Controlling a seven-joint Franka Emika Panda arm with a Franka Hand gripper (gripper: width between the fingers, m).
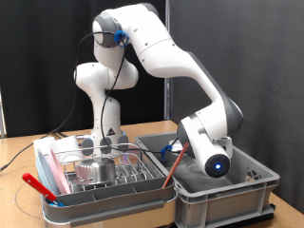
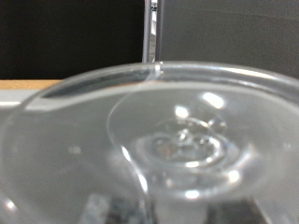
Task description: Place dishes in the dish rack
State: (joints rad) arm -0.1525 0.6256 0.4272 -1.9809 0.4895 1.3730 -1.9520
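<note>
The dish rack (image 1: 106,200), a wire rack in a pale tray, stands at the exterior view's lower left. In it a pink plate (image 1: 52,169) stands on edge, and a steel cup (image 1: 92,171) sits beside it. A red utensil (image 1: 38,185) lies at the rack's left end, and a thin red stick (image 1: 171,169) leans at its right end. My gripper (image 1: 217,163) is lowered over the grey bin, with its fingers hidden behind the hand. The wrist view is filled by a clear glass (image 2: 177,140) at very close range, and both fingertips show through it at the bottom edge.
A large grey plastic bin (image 1: 242,198) sits right of the rack on the wooden table (image 1: 19,152). The robot's base (image 1: 104,123) stands behind the rack. A black curtain closes off the background.
</note>
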